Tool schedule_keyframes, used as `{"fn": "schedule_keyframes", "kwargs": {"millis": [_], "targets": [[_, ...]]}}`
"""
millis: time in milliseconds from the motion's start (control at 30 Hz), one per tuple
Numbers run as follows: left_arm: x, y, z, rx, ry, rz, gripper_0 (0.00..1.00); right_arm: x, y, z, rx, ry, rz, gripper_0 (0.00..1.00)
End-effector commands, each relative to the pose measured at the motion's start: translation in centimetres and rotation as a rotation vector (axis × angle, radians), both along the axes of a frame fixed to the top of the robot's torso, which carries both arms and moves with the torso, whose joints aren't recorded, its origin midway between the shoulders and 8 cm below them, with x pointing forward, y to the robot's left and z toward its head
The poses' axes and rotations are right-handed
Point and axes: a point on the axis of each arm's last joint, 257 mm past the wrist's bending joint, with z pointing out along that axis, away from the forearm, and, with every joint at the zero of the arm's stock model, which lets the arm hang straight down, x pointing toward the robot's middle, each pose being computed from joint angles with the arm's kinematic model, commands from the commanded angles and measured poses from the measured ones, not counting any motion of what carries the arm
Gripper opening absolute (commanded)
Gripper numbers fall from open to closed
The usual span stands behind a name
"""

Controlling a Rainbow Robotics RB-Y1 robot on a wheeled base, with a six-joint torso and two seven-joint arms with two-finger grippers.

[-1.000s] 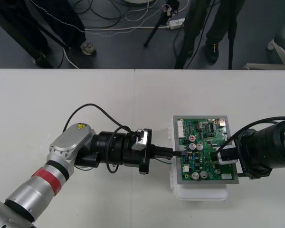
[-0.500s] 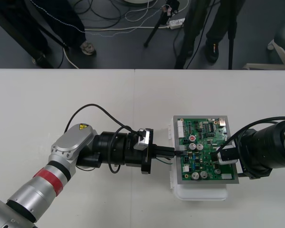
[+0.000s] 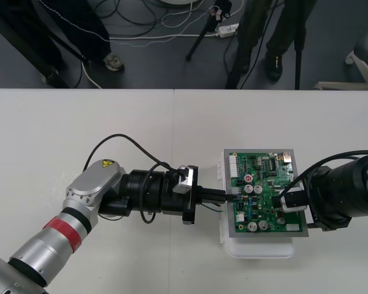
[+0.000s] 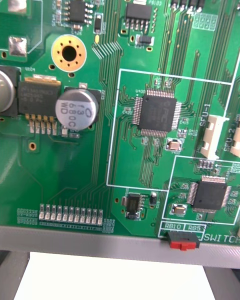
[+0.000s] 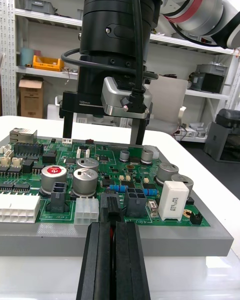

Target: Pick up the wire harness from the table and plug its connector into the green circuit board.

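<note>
Counter (image 3: 80, 122): plain and light, carrying one assembly, right of centre.

Left arm (image 3: 80, 205): enters from the lower left and reaches level across the counter toward the assembly. Right arm (image 3: 349, 191): enters from the right edge, with its end at the right side of the assembly.

White base (image 3: 260, 250): a shallow tray-like block. A grey frame (image 5: 150, 235) sits on it and holds the green circuit board (image 3: 265, 182), which lies flat. The board is populated with silver capacitors, white and black headers, and a white block component near the corner nearest the right arm.

Right gripper (image 5: 102, 136): stands upright just beyond the board's right edge with a camera on its body. Its two thin black fingers (image 5: 66, 125) stand apart, pointing down beside the board with nothing between them.

Left gripper (image 3: 227, 198): at the board's left edge, level with the board surface. Its fingers (image 5: 132, 260) are drawn together and clamped on the wire harness (image 5: 114, 236), of which a sliver of red wire shows between them.

Plug (image 5: 111, 209): small and black, projecting from the left fingertips. It sits over the board's edge between a white header and a black header. I cannot tell whether it is seated in a connector.
</note>
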Motion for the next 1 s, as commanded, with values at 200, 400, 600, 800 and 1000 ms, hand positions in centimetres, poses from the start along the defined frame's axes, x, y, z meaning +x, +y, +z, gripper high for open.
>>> {"fn": "schedule_keyframes", "kwargs": {"millis": [200, 400, 600, 800, 1000], "targets": [[-0.9, -3.7, 2.7, -0.059, -0.077, -0.043, 0.01, 0.3, 0.4, 0.8, 0.006, -0.006, -0.016, 1.00], [-0.4, -3.3, 2.8, -0.061, -0.078, -0.031, 0.38, 0.4, 0.4, 0.8, 0.004, -0.008, -0.016, 1.00], [0.4, -2.0, 2.5, -0.054, -0.075, -0.004, 0.93, 0.4, 0.3, 0.8, 0.002, -0.009, -0.017, 1.00], [1.1, -0.1, 2.6, -0.068, -0.060, 0.020, 1.00, 0.5, 0.1, 0.8, -0.006, -0.014, -0.020, 1.00], [1.9, 2.8, 2.8, -0.066, -0.079, 0.039, 1.00, 1.1, -0.6, 1.1, -0.028, -0.036, -0.031, 1.00]]}}
